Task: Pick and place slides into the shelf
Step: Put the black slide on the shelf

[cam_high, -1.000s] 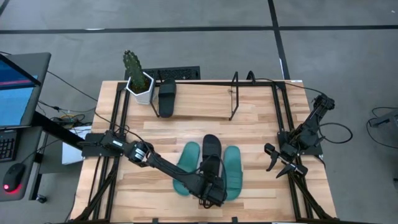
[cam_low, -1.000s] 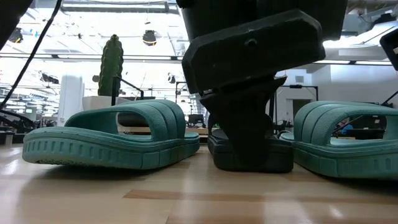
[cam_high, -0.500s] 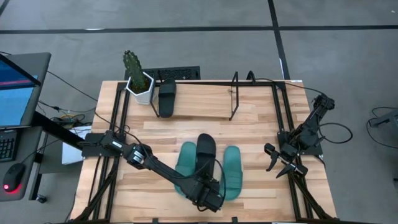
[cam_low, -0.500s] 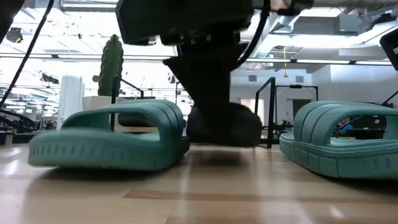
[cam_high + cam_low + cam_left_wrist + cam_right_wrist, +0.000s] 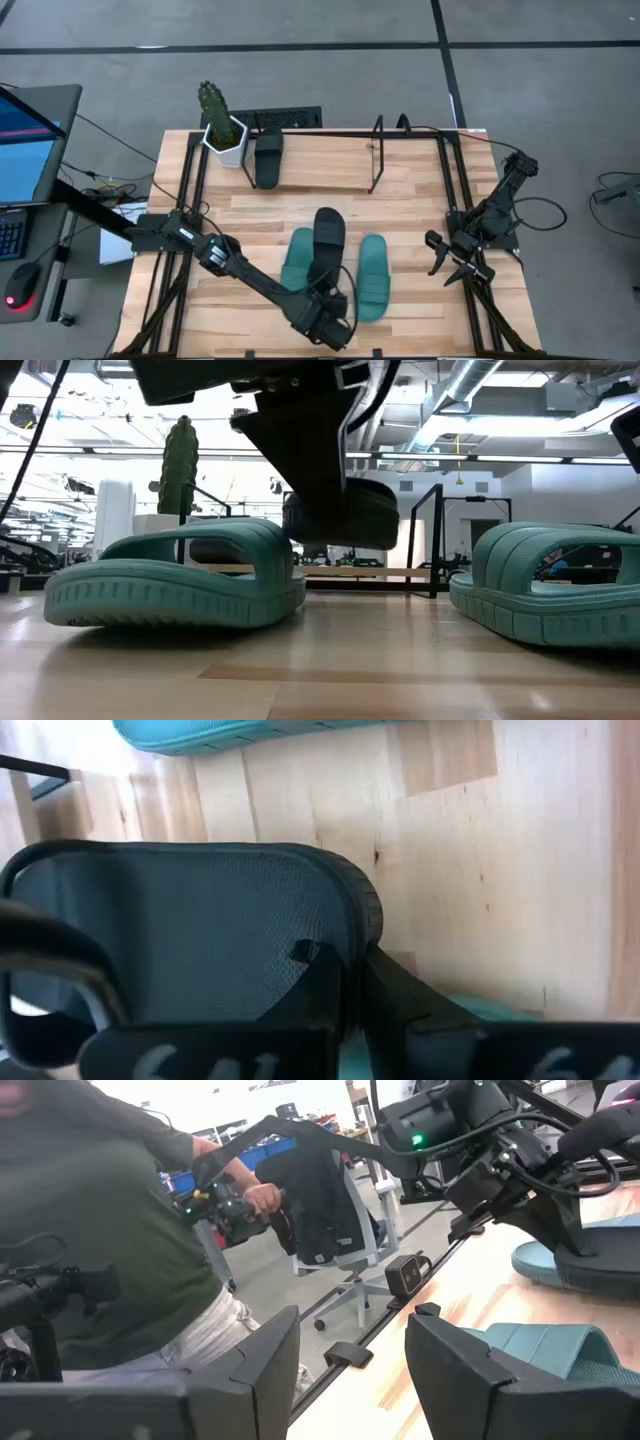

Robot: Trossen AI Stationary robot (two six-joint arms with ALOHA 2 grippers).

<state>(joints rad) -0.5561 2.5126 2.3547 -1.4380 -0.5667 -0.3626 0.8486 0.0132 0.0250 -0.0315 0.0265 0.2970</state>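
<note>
Left claw [image 5: 325, 300] pinches the black slide [image 5: 326, 238] by its heel, lifted off the desk [image 5: 420, 215] at centre frame between two teal ones. Keep it level, carry it to the shelf [image 5: 378, 155] up top. Right claw [image 5: 447, 262] waits, fingers apart, at right.

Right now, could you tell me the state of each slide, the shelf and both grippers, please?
Left gripper: shut on the black slide's heel.
Held black slide: lifted clear of the table.
Two teal slides: flat on the table.
Second black slide: in the shelf.
Shelf: holds one slide.
Right gripper: open, waiting at the table's right edge.
</note>
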